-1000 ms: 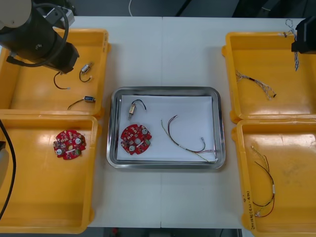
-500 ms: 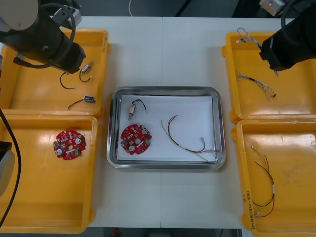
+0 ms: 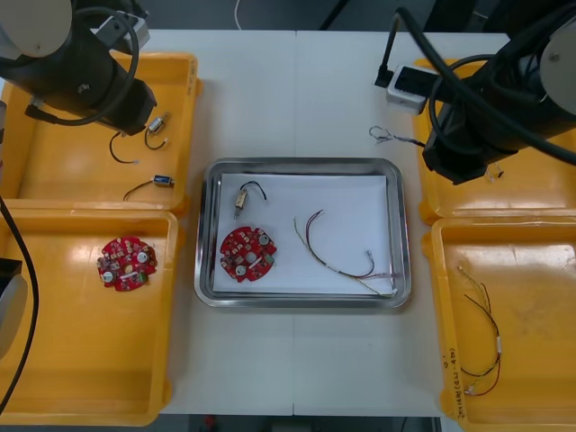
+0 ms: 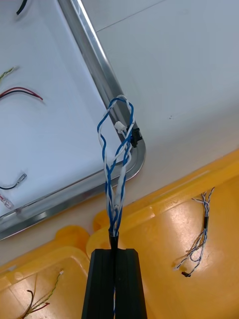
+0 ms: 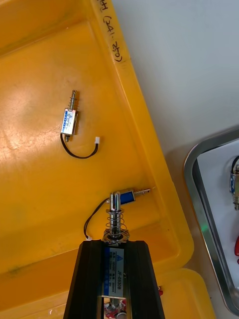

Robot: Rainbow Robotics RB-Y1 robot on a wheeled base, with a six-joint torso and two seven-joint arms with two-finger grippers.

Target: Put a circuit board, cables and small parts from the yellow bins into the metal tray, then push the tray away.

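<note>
Tray [image 3: 301,164] between bins [image 3: 63,171] (2 each side)

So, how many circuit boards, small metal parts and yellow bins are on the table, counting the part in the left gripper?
Circuit boards: 2, one in the tray, one in the near left bin.
Small metal parts: 4, one in the tray, two in the far left bin, one in the left gripper.
Yellow bins: 4, two left, two right.
Total: 10.

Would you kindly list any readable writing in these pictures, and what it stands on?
"JF-0530B": label on the small silver metal part in the left pincer; finer print unreadable.
"(24": handwriting on a yellow plastic bin's rim; rest unclear.
Near right yellow bin's rim: handwriting too small.
</note>
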